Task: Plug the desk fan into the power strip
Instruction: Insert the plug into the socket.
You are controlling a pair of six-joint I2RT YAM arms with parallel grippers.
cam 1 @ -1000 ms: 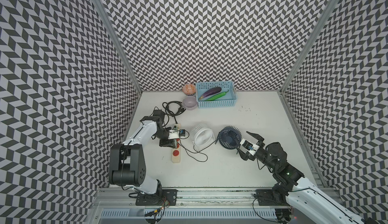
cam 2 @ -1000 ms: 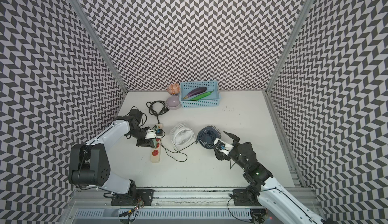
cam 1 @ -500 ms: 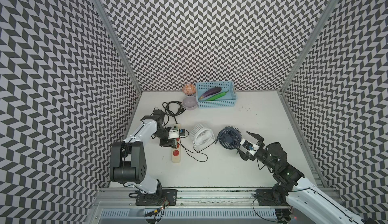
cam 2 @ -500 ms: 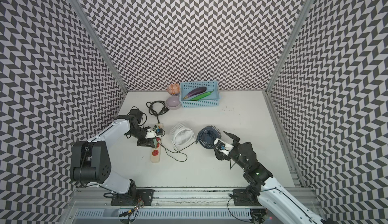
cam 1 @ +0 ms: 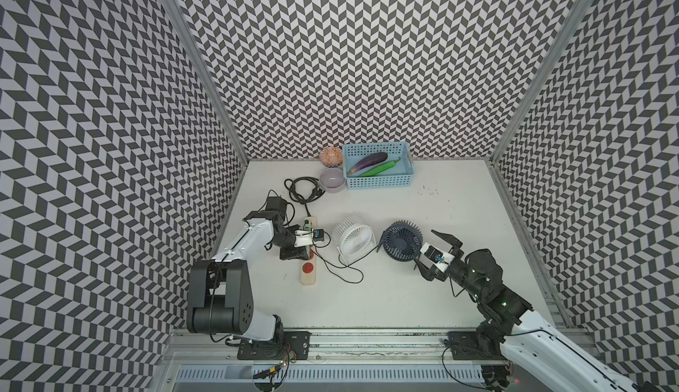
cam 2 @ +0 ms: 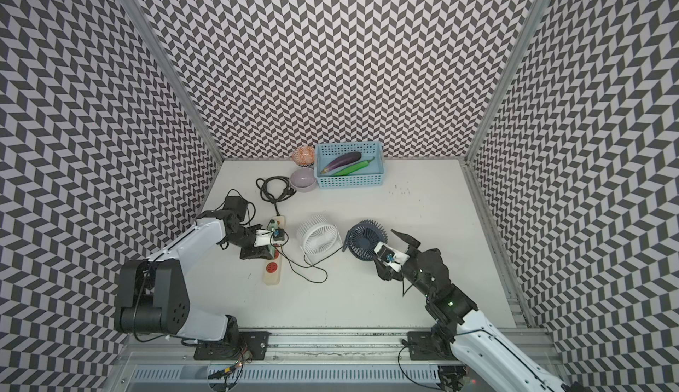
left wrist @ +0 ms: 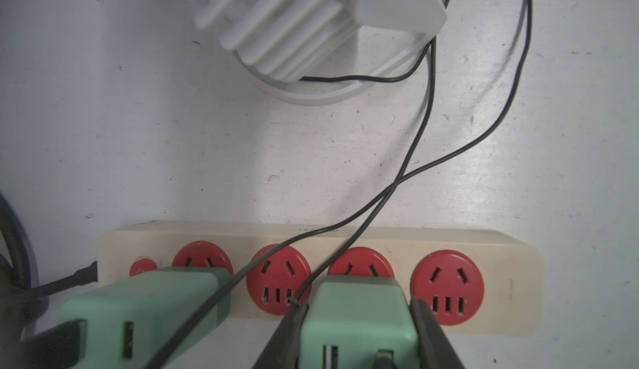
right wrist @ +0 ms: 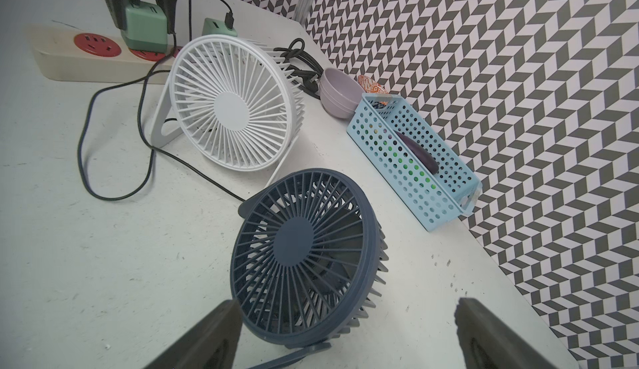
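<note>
The cream power strip (cam 1: 308, 280) (cam 2: 272, 278) lies at the left, with red sockets (left wrist: 447, 286) in a row. My left gripper (cam 1: 303, 250) (left wrist: 356, 319) is shut on a green plug adapter (left wrist: 356, 315) (right wrist: 145, 26) that stands on the third socket from the button end. I cannot tell how deep it sits. A second green adapter (left wrist: 145, 305) covers the first socket. Thin black cords (left wrist: 422, 142) run to the white desk fan (cam 1: 354, 239) (right wrist: 231, 104). A dark blue fan (cam 1: 400, 241) (right wrist: 304, 256) stands beside it. My right gripper (cam 1: 424, 248) (right wrist: 345, 332) is open at the blue fan's base and holds nothing.
A light blue basket (cam 1: 378, 182) with an eggplant and a green vegetable stands at the back wall. Next to it are a lilac bowl (cam 1: 332, 180) and a patterned bowl (cam 1: 330, 155). The strip's thick black cord (cam 1: 301, 188) lies coiled behind the left arm. Patterned walls close in three sides.
</note>
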